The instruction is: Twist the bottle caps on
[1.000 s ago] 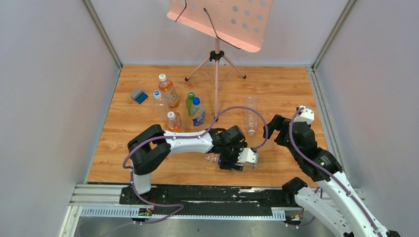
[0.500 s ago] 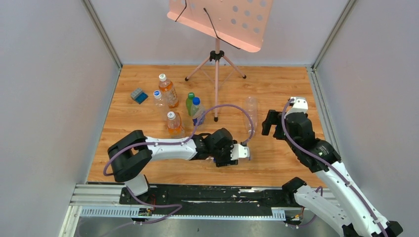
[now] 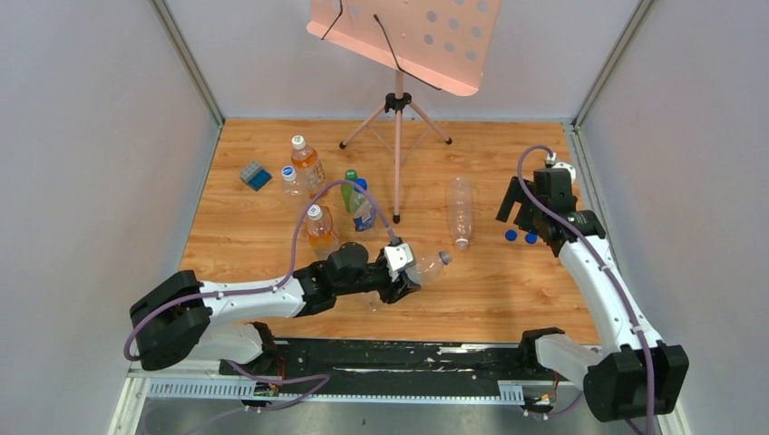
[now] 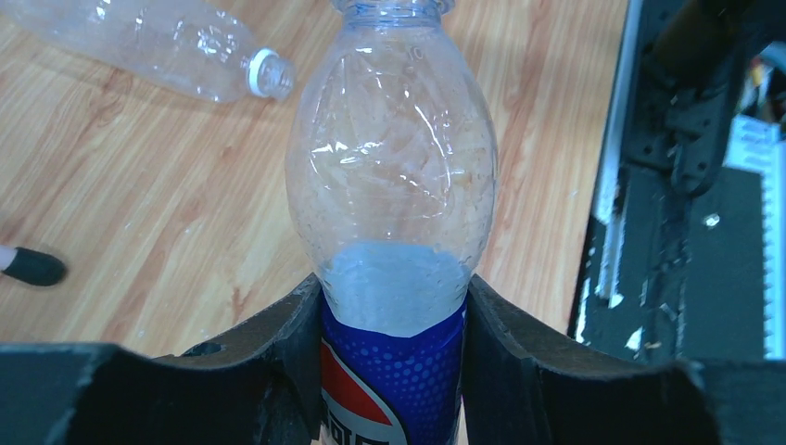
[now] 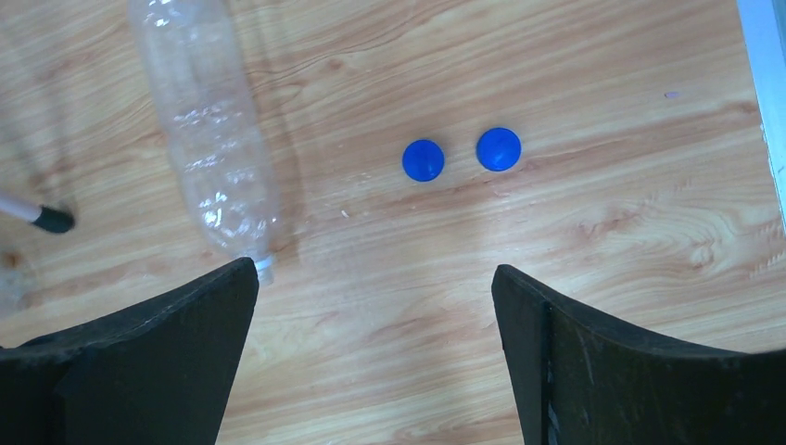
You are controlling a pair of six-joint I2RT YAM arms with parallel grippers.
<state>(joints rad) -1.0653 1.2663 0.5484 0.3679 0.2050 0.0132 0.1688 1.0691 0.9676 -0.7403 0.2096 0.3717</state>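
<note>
Nearest, left gripper [image 4: 391, 315] clamped on the blue-labelled body of a clear bottle [image 4: 389, 167], neck aimed right. Farther right, right gripper [image 5: 375, 278] spread wide, holding nothing, hanging over two blue bottle caps [image 5: 423, 159]. Caps lie side by side on the table [image 3: 508, 154], clear of both fingers. An empty bottle [image 5: 209, 139] lies just left of them. Far left: capped bottles [image 3: 308, 168] standing.

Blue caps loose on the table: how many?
2. The first blue cap lies right of the fallen clear bottle; the second blue cap beside it, further right. Others may be hidden.
</note>
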